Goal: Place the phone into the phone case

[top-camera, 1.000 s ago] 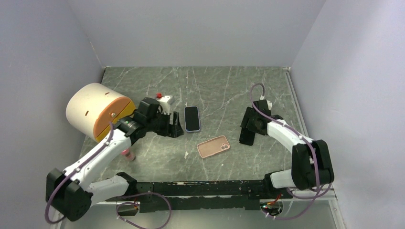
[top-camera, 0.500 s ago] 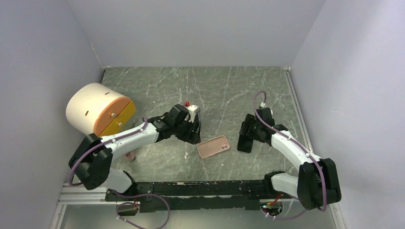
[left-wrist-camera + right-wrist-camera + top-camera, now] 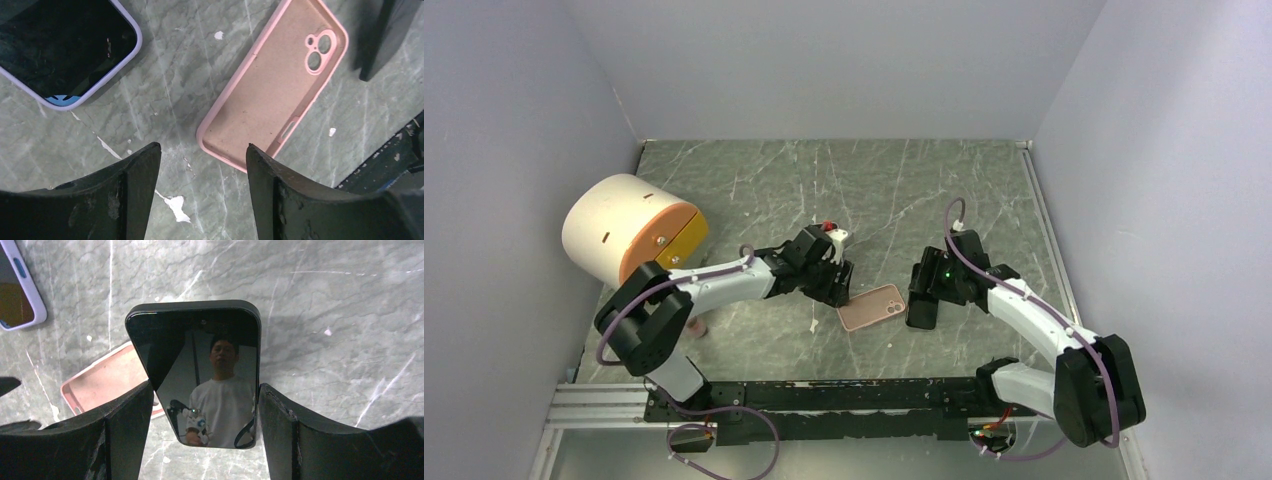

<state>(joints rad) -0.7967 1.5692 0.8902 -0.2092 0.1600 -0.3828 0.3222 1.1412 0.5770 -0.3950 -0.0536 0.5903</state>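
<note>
Holding the black phone point(image 3: 195, 355) clamped in my right gripper point(image 3: 204, 390), with the pink case point(image 3: 275, 95) just to its left.
My left gripper point(image 3: 202, 147) has its jaws apart over the table point(image 3: 175, 75), the case lying just ahead of its right finger, a lavender-edged phone point(image 3: 65, 45) ahead to its left.
</note>
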